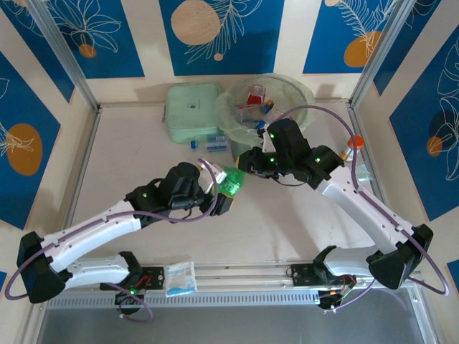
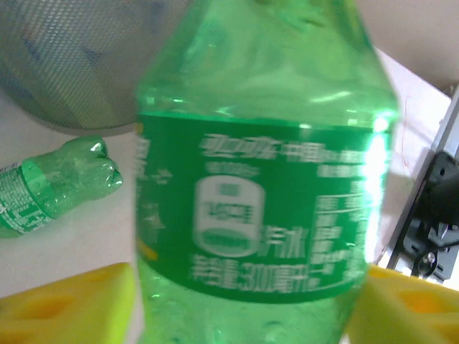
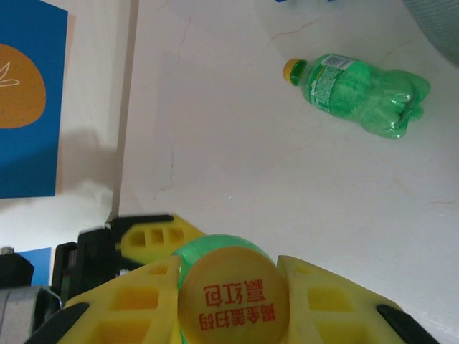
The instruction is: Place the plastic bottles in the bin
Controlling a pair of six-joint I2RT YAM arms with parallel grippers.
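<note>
Green bottle [image 1: 232, 180] looks mid-handover: right gripper [image 3: 233, 290] clamped on its cap, left gripper [image 2: 244, 308] flanking it, grip unclear; next, carry it far to the bin [image 1: 305, 87] and drop

Surface [image 1: 143, 158]: pale, matte, a few hairline marks, framed by aluminium rails [image 1: 82, 154].
Far edge, centre: flat pale green box [image 1: 192, 113] with the bin [image 1: 305, 93] just right of it. Both stand on the surface; can't tell if they touch.
Just in front of where they meet: small bottles with blue labels [image 1: 213, 142], lying down, count unclear.
One green bottle [image 3: 358, 93], yellow cap, lies on its side near the bin's base.
Right side by the rail: orange-capped vial [image 1: 354, 142].
Near edge, left of centre: white-blue packet [image 1: 180, 277], lying flat on the rail strip.
</note>
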